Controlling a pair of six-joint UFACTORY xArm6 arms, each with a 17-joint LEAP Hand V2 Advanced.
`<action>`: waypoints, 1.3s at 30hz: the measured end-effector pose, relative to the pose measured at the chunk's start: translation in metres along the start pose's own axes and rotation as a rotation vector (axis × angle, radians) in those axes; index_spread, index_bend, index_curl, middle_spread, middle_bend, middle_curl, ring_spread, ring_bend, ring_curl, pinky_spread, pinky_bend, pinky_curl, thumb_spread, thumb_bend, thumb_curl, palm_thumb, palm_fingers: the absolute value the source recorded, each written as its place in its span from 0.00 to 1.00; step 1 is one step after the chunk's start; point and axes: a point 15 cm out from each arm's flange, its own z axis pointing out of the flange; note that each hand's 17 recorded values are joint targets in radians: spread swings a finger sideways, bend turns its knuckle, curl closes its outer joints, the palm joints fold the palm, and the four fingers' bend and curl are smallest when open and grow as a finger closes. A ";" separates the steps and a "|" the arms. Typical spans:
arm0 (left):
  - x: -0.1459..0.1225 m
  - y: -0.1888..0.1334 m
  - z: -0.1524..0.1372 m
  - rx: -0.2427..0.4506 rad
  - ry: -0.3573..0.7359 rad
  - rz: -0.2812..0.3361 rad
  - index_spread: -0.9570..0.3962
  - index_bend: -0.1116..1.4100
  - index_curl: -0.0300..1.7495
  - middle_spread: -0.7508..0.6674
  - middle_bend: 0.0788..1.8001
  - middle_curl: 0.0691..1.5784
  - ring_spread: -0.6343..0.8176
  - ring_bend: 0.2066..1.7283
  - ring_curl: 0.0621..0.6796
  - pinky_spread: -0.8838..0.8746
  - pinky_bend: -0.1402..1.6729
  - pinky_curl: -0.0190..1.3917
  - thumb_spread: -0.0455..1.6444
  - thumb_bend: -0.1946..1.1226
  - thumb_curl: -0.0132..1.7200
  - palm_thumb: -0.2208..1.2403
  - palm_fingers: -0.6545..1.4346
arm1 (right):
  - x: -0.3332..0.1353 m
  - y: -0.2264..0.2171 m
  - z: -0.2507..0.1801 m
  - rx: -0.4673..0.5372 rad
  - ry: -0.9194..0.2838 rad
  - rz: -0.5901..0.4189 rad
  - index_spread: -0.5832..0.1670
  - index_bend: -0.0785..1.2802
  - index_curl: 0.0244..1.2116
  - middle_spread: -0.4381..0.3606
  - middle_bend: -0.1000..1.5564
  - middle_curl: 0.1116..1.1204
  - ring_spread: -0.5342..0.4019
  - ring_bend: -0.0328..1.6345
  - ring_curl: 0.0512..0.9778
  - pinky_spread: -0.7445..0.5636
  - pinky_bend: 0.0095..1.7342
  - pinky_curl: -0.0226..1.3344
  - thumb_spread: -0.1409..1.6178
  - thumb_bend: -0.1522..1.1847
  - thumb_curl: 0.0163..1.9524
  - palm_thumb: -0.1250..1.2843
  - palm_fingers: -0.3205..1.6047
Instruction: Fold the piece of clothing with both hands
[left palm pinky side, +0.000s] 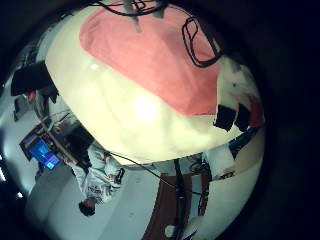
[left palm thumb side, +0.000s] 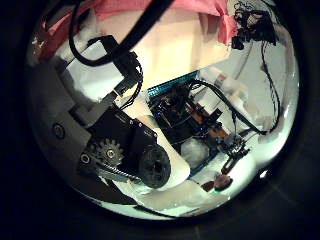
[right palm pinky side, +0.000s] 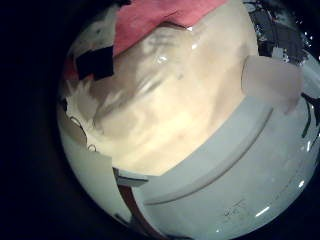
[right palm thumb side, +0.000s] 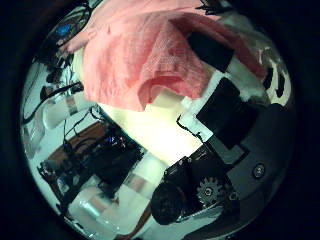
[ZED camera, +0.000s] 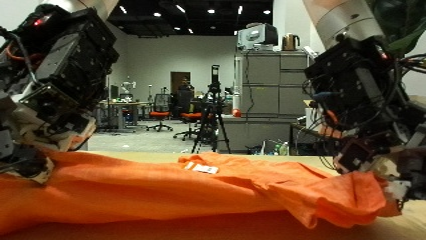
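Orange garment (ZED camera: 200, 190) on table (ZED camera: 413, 212) — both hands (ZED camera: 33, 150) (ZED camera: 380, 170) touch it, grips unclear.

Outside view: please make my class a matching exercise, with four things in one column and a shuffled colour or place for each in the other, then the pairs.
1. garment
2. tag
3. table
4. right hand

A. white, lying on the garment
B. black and white, at the garment's end
C. orange
D. beneath the garment

Pairs: 1-C; 2-A; 3-D; 4-B
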 end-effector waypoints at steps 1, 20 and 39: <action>0.004 0.002 -0.002 0.001 0.001 0.009 0.17 0.23 0.83 0.19 0.60 0.51 0.14 0.77 0.72 0.17 0.77 0.42 0.60 0.14 0.50 0.77 0.86 | -0.004 0.004 -0.004 0.007 -0.014 -0.002 0.39 0.84 0.68 0.37 0.82 0.73 0.29 0.80 0.78 0.36 0.71 0.66 0.77 0.15 0.28 0.90 0.71; 0.001 0.030 -0.052 0.040 -0.003 0.012 0.18 0.21 0.85 0.19 0.60 0.51 0.14 0.77 0.73 0.17 0.77 0.42 0.60 0.14 0.50 0.77 0.86 | -0.006 0.020 -0.120 0.212 -0.037 0.054 0.41 0.84 0.71 0.38 0.84 0.71 0.29 0.79 0.84 0.39 0.67 0.77 0.78 0.12 0.34 0.91 0.71; -0.096 -0.057 -0.089 0.076 0.083 -0.119 0.20 0.21 0.86 0.19 0.59 0.52 0.14 0.76 0.73 0.17 0.78 0.42 0.60 0.14 0.50 0.77 0.86 | 0.084 -0.138 -0.165 0.215 -0.108 0.179 0.42 0.83 0.73 0.37 0.84 0.70 0.29 0.78 0.87 0.39 0.64 0.84 0.79 0.09 0.34 0.80 0.71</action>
